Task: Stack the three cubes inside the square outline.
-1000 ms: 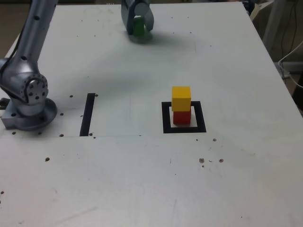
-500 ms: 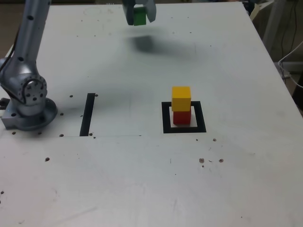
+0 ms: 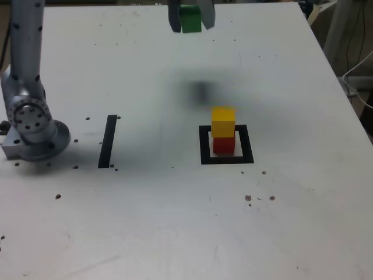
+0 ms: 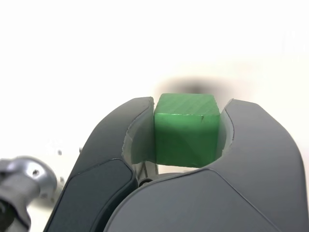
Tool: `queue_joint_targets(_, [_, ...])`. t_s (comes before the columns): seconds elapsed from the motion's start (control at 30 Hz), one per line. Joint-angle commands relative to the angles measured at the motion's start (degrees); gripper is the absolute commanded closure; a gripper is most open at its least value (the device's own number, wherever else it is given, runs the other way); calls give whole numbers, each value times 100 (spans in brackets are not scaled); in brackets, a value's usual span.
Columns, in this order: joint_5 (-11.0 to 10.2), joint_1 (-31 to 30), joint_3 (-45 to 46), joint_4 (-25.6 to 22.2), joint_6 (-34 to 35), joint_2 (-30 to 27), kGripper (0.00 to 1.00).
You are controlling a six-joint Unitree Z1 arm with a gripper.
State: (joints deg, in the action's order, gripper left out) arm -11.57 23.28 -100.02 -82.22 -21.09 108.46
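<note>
Since a second ago the gripper [image 3: 190, 17] has lifted off the table [image 3: 175, 233] and shifted toward the exterior view's right, carrying the green cube [image 3: 190, 19]; the arm's base [image 3: 32, 125] column now stands more upright. The black strip [image 3: 108, 141], at the exterior view's left, is unchanged. Fingers [image 4: 120, 145] are clamped on the green cube [image 4: 187, 129], one on each side face (its bottom is about level with the tips). Farther right, the yellow cube [image 3: 223, 122] sits on the red cube [image 3: 224, 144] inside the square outline [image 3: 227, 158], well below the held cube.
</note>
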Motion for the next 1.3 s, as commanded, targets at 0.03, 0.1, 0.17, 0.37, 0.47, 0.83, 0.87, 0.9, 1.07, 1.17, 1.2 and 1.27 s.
queue_joint_targets(0.03, [166, -350, 94, -90, 211, -178, 74])
queue_joint_targets(0.1, [269, -603, 126, -135, 369, -261, 74])
queue_joint_targets(0.17, [324, -866, 124, -188, 553, -331, 74])
queue_joint_targets(0.37, [354, -1689, 102, -274, 1191, -461, 74])
queue_joint_targets(0.47, [317, -2039, 116, -320, 1475, -489, 74])
queue_joint_targets(0.83, [128, -3218, 251, -360, 2516, -331, 74])
queue_joint_targets(0.87, [117, -3311, 246, -360, 2608, -296, 74])
queue_joint_targets(0.9, [113, -3396, 236, -359, 2694, -257, 74])
queue_joint_targets(1.07, [125, -3724, 64, -387, 3065, 45, 74])
queue_joint_targets(1.17, [155, -3788, -51, -400, 3188, 237, 74])
queue_joint_targets(1.2, [162, -3794, -85, -400, 3213, 293, 74])
queue_joint_targets(1.27, [156, -3795, -148, -400, 3245, 386, 74])
